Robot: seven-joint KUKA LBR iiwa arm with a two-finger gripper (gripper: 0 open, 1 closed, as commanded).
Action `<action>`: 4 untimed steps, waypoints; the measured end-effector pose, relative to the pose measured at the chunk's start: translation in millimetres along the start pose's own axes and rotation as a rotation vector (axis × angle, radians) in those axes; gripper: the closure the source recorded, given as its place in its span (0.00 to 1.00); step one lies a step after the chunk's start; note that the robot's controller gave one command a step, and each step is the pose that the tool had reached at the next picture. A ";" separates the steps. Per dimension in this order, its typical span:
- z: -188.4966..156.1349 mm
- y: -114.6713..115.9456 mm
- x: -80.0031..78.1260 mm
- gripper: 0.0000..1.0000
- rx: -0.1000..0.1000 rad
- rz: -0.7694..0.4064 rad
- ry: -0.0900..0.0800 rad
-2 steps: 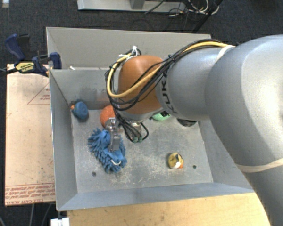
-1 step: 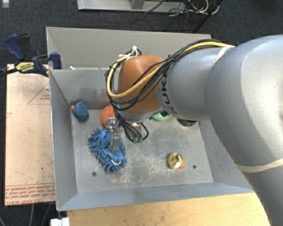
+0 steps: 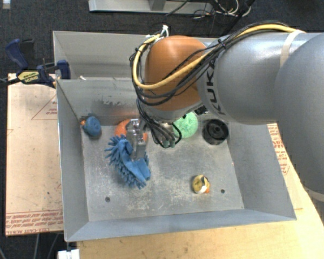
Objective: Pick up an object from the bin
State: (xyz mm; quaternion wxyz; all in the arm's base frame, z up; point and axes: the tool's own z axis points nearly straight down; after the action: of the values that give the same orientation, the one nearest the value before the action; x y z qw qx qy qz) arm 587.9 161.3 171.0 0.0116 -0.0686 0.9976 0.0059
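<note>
Grey robot arm [image 3: 270, 74], with its orange wrist cover [image 3: 170, 72] and looped cables, stands highest over the grey metal bin [image 3: 70, 161] and reaches in from the right. Its gripper [image 3: 136, 147] is down on the top edge of a blue shaggy fabric piece with fringed strands [image 3: 128, 166], which lies left of centre on the bin floor. Contact with the fabric is seen; whether the gripper is open or closed cannot be told, and no grasp is confirmed. Up and to the left of the blue fabric piece lies a small blue rounded lump [image 3: 92, 126], apart from it. Just above it, partly behind the gripper, sits an orange rounded object [image 3: 122, 127]. Up and to its right lie a light green ball [image 3: 187, 124] and, further right, a black ring-shaped part [image 3: 215, 131]. Right of it and slightly lower sits a small yellow and white object [image 3: 200, 184], well apart.
</note>
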 end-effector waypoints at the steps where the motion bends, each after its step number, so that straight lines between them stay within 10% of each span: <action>1: 0.0 -0.1 0.0 1.00 0.000 0.000 0.000; 3: 11.9 3.0 -18.5 1.00 -0.003 0.001 -0.014; 4: 38.3 1.8 -14.4 1.00 0.000 -0.003 0.010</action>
State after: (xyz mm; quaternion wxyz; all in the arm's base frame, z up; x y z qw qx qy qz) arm 602.7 165.6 133.1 0.0064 -0.0700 0.9975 0.0054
